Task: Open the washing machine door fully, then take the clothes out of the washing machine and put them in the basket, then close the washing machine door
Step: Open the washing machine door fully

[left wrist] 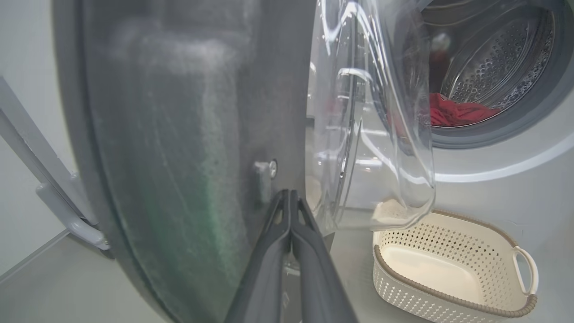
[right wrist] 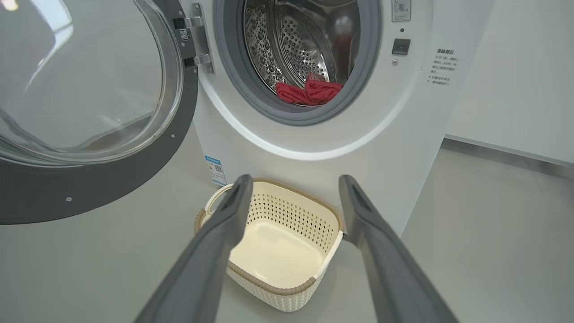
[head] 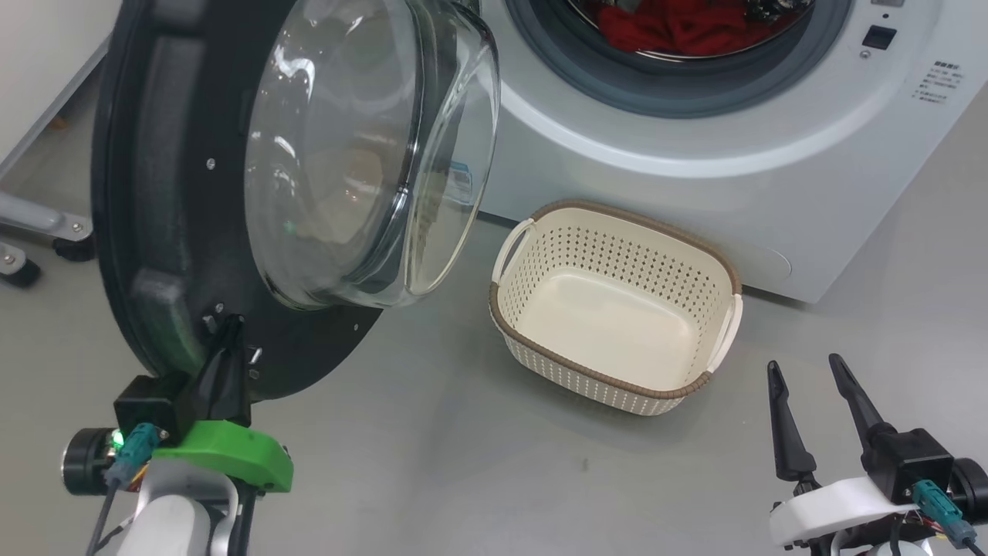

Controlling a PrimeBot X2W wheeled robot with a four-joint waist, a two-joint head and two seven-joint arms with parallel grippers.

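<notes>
Head view.
A: Where does the left gripper (head: 226,340) sit?
B: Its fingers are pressed together on nothing. The tips rest against the inner face of the big round black-rimmed washing machine door (head: 177,232), low down, just beside the clear bulging glass bowl (head: 363,154). The right gripper (head: 803,363) hangs spread and empty, apart from the small cream plastic basket (head: 617,255) with the brown braided rim. That stands empty before the white boxy washing machine (head: 617,154).
A: And the clothes?
B: The bright red soft fabric clothes (head: 679,31) lie inside the machine's opening.

Left wrist view.
A: How will the door handle?
B: Stiff and hinged, I judge, swinging as one piece. The clenched left gripper (left wrist: 289,197) meets the dark rim, which is the place to push. The glass looks slick and breakable.

Right wrist view.
A: And the garment?
B: Beyond the parted right gripper (right wrist: 296,179), the clothes (right wrist: 309,92) are heaped at the steel drum (right wrist: 291,45) front, behind the grey rubber ring (right wrist: 305,119). They are probably light and limp, and apt to drape and snag on that ring. I would pinch a raised fold on top and lift clear. The basket (right wrist: 287,211) looks light enough to slide if bumped.
</notes>
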